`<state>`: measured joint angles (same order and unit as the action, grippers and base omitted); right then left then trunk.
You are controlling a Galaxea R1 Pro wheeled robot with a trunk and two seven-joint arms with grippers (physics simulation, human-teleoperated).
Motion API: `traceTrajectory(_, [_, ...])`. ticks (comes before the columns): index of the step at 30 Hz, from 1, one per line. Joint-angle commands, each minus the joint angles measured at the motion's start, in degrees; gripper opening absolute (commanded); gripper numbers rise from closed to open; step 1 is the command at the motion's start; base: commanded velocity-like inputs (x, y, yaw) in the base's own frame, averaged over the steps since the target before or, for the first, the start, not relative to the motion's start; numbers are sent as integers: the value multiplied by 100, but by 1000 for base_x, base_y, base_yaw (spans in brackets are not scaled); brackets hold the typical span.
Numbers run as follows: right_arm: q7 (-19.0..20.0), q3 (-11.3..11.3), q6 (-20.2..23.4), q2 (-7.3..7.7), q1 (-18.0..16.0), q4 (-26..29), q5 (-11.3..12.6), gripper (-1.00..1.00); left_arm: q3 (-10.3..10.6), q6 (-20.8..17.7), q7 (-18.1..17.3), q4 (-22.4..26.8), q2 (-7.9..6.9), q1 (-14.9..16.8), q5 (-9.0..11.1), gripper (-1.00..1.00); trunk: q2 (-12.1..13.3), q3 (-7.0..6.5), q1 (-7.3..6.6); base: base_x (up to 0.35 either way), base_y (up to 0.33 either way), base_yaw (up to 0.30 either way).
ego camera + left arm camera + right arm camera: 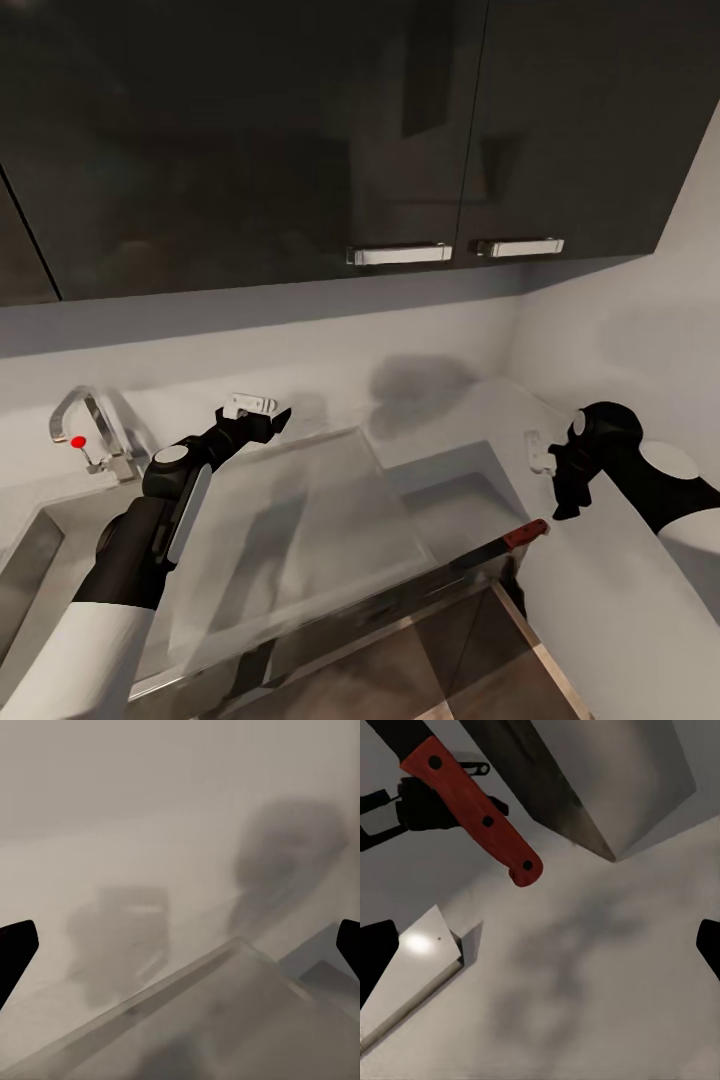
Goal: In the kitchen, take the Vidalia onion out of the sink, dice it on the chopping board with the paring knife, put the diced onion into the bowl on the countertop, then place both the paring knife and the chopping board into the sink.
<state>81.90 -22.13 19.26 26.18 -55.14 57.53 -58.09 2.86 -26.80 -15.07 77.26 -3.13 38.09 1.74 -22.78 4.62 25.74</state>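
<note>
The paring knife (pixel 500 545) is seen unheld at the bench (pixel 300 520) edge; both the left hand (pixel 262 412) and the right hand (pixel 545 455) are spread, nothing grasped; dicing appears undone.

No text, label, brand or number can be read anywhere; the only sign is a plain red dot on the faucet (pixel 85 432).

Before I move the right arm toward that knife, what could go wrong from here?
The paring knife lies at the countertop front edge with its red handle poking past it; a nudge could tip it to the floor. The right gripper hangs open above it, so descending could clip the corner. The left gripper is raised near the faucet.
</note>
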Motion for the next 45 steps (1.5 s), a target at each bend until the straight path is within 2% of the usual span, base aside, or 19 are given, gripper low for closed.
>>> traceTrajectory(1, [21, -19, 60, 23, -6, -28, -9, 100, 4, -36, -5, 7, -3, 6, 18, 100, -14, 14, 4, 0, 0, 0])
traceTrajectory(16, [-15, -27, 58, 80, 3, -356, -9, 100, 4, -36, -5, 8, -3, 6, 19, 100, -14, 14, 4, 0, 0, 0])
traceTrajectory(38, [-34, -37, 60, 56, 4, -375, -1, 100, 4, -36, -5, 8, -3, 6, 19, 100, -14, 15, 4, 0, 0, 0])
traceTrajectory(45, [-24, -37, 10, 54, 8, -374, 11, 100, 4, -36, -5, 36, -3, 6, 19, 100, -14, 54, 4, 0, 0, 43])
